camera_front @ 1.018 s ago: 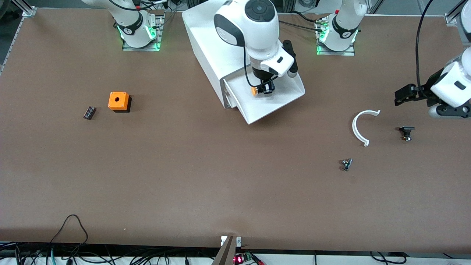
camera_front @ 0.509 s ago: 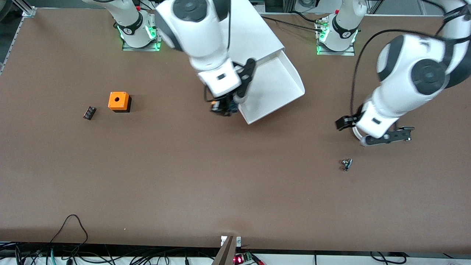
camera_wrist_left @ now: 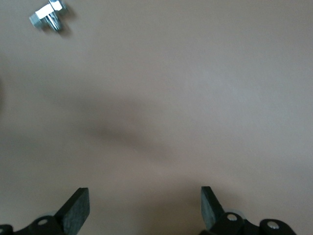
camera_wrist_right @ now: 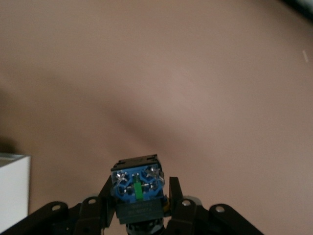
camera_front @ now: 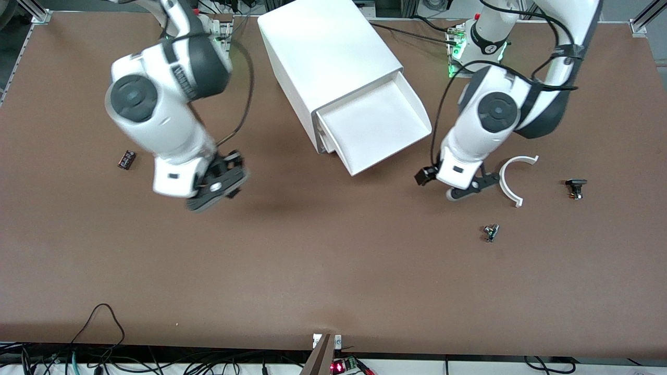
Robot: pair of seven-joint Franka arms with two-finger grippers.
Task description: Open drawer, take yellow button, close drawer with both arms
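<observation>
The drawer [camera_front: 383, 136] stands pulled open from the top of the white cabinet [camera_front: 328, 57], and its tray is bare. My right gripper [camera_front: 218, 182] is over the table toward the right arm's end, away from the cabinet. In the right wrist view it [camera_wrist_right: 139, 198] is shut on the button [camera_wrist_right: 137, 188], whose blue and black body faces the camera; the orange cap is hidden. My left gripper [camera_front: 454, 182] hangs over the table beside the drawer's open end. In the left wrist view it [camera_wrist_left: 144, 205] is open and empty.
A small black part [camera_front: 126, 159] lies toward the right arm's end. A white curved piece [camera_front: 513, 179], a black part [camera_front: 576, 187] and a small metal part [camera_front: 490, 232] lie toward the left arm's end; the metal part also shows in the left wrist view [camera_wrist_left: 49, 14]. The right arm hides the orange cube.
My right gripper lifted the button out of the drawer and carried it toward the right arm's end. My left arm swung in from its end of the table to beside the drawer.
</observation>
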